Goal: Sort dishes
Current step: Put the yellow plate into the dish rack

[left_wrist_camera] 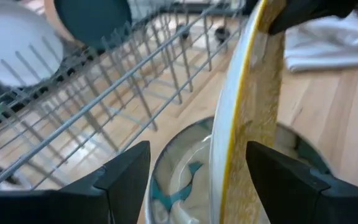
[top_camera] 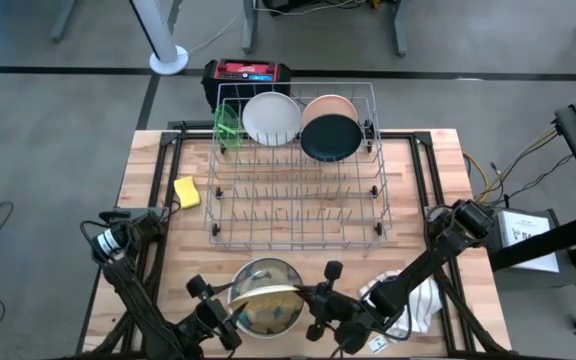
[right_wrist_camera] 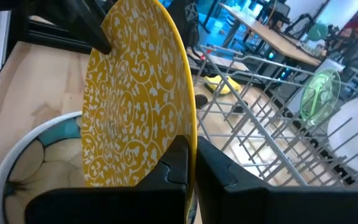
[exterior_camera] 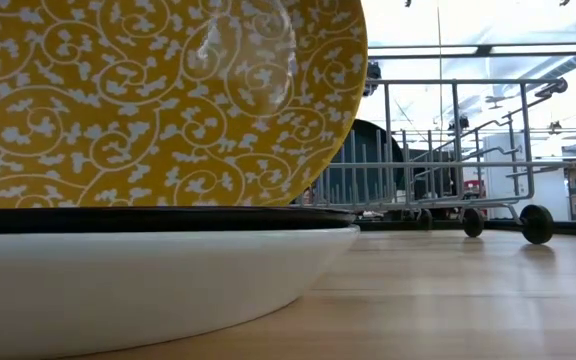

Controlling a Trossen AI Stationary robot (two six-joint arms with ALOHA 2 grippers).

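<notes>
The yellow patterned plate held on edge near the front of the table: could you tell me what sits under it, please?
Under the yellow plate sits a white-rimmed bowl with a teal and cream pattern inside. The plate covers part of the bowl's inside.

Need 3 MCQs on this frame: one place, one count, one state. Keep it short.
1. Where do the racked dishes stand in the wire rack?
A. Along its far row
B. Along its near row
C. Flat on its floor

2. How many dishes stand in the rack?
A. Two
B. Four
C. Six

3. How is the yellow patterned plate held?
A. Lying flat in the bowl
B. On edge, pinched at the rim by the right end effector
C. Gripped by both end effectors

Answers:
1 A: the high view shows them all at the rack's far end.
2 B: green plate, white plate, peach plate, dark plate.
3 B: the right fingers close on the rim, while the left end effector stands open around the plate, above the bowl.
</notes>
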